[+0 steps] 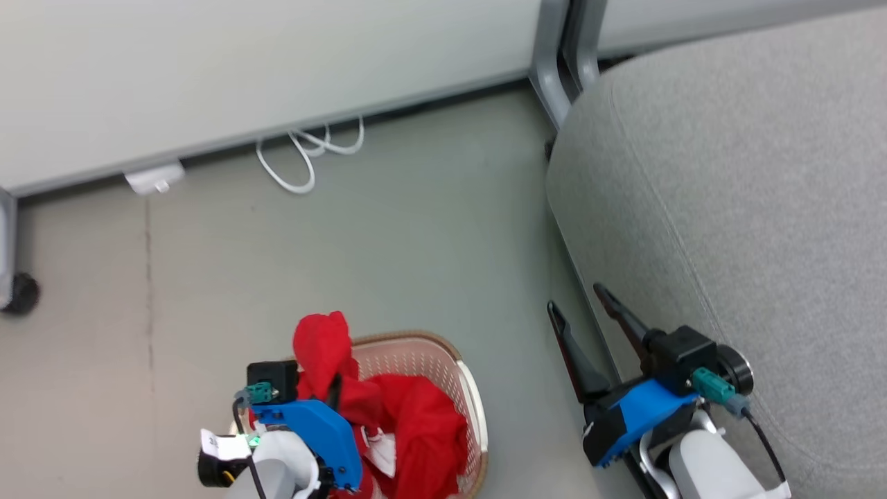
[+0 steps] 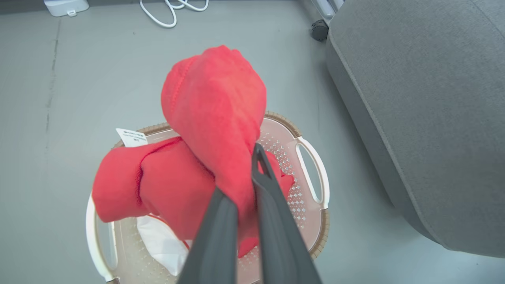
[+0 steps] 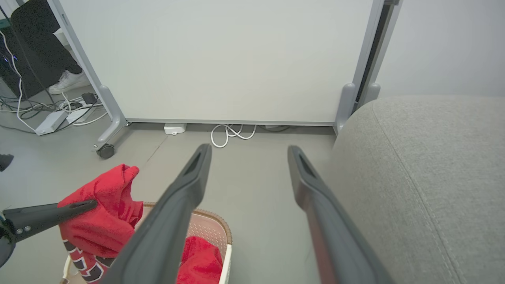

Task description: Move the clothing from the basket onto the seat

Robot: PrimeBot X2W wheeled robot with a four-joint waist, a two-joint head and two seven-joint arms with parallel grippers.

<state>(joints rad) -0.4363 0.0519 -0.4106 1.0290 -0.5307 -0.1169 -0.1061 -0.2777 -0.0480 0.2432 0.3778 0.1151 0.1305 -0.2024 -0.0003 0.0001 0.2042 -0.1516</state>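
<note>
Above the cream basket (image 1: 474,398), head view: the left gripper (image 1: 335,389) clamps a bunch of bright red clothing (image 1: 320,346), tips buried, the rest heaped inside. Left wrist view adds a white tag (image 2: 131,137) left of the fingers (image 2: 276,221) and the grey seat (image 2: 414,98) to the right. Right wrist view alone shows black-and-white lettering (image 3: 81,262); the right gripper (image 3: 248,149) gapes, empty.

We see a smooth grey-green floor (image 1: 388,229) carrying the cream-white perforated plastic basket (image 1: 433,364), the large light grey upholstered seat (image 1: 748,208) near it, and a coiled white cable (image 1: 305,156) by the partition.
</note>
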